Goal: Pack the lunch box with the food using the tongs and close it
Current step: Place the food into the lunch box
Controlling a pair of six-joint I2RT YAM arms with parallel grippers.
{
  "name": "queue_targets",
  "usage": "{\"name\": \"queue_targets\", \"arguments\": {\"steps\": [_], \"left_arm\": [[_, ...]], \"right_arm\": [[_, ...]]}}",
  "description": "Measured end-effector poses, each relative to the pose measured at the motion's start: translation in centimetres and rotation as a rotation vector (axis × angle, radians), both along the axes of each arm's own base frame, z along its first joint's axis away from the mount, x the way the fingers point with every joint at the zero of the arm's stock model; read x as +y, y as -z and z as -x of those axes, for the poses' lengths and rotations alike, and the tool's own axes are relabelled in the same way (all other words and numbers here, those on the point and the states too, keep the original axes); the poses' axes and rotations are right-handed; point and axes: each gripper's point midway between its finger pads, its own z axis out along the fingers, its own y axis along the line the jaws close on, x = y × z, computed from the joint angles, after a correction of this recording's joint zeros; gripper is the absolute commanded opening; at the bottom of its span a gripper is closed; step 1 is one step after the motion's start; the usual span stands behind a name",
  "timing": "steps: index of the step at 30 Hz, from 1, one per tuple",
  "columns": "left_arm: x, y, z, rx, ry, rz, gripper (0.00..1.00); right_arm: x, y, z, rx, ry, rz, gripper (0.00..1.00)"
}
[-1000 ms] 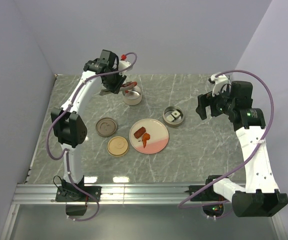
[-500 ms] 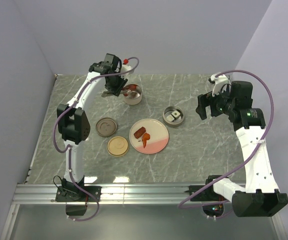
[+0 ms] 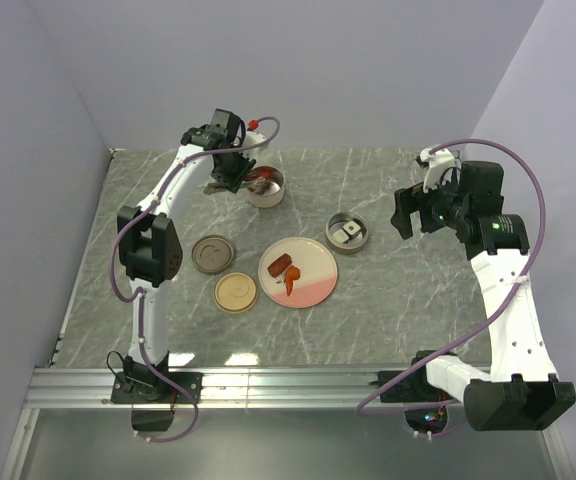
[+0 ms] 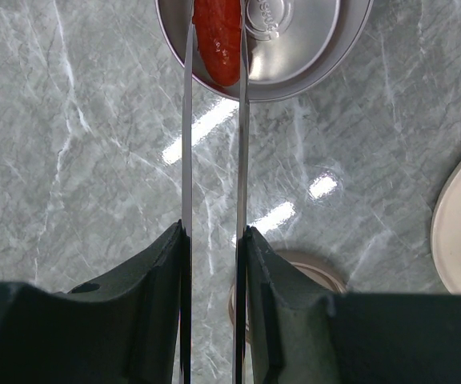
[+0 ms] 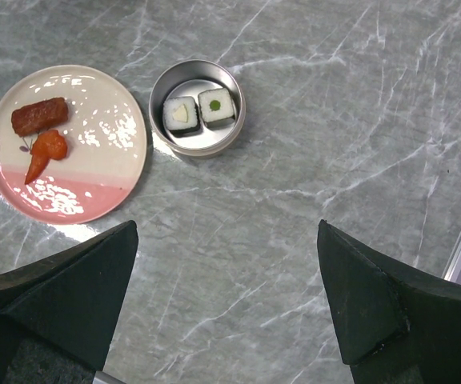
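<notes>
The top edge of the left wrist view cuts off the steel container (image 4: 310, 76), the upper end of the red sausage (image 4: 218, 40) and the tips of the tongs (image 4: 188, 120). The plate (image 4: 458, 232) is cropped at the right edge. A lid (image 4: 318, 268) lies half hidden behind the left gripper (image 4: 213, 236). From above, the sushi pieces (image 3: 349, 231) are small but can be counted.

— What's the table (image 3: 408, 300) like?
— Grey marbled top. Two round metal tins stand on it: the far tin (image 3: 265, 203) near the back edge, the second tin (image 5: 155, 108) right of the middle.
— Anything nearer?
— A pink-and-cream plate (image 3: 320, 285) at the middle. Left of it lie a grey lid (image 3: 212, 253) and a tan lid (image 3: 236, 292), just beside each other.
</notes>
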Motion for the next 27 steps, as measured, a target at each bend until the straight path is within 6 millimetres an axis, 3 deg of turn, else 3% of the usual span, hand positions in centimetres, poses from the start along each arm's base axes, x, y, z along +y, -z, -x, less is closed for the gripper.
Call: {"name": "queue_targets", "arguments": {"steps": [7,27], "left_arm": [[-0.14,0.23,0.03,0.003,0.008,-0.005,0.45],[-0.30,-0.57,0.43,0.001,0.008,0.009,0.50]], "right_arm": [[0.00,0.01,0.01,0.000,0.000,0.000,1.00],[0.00,0.01,0.01,0.001,0.000,0.000,1.00]]}}
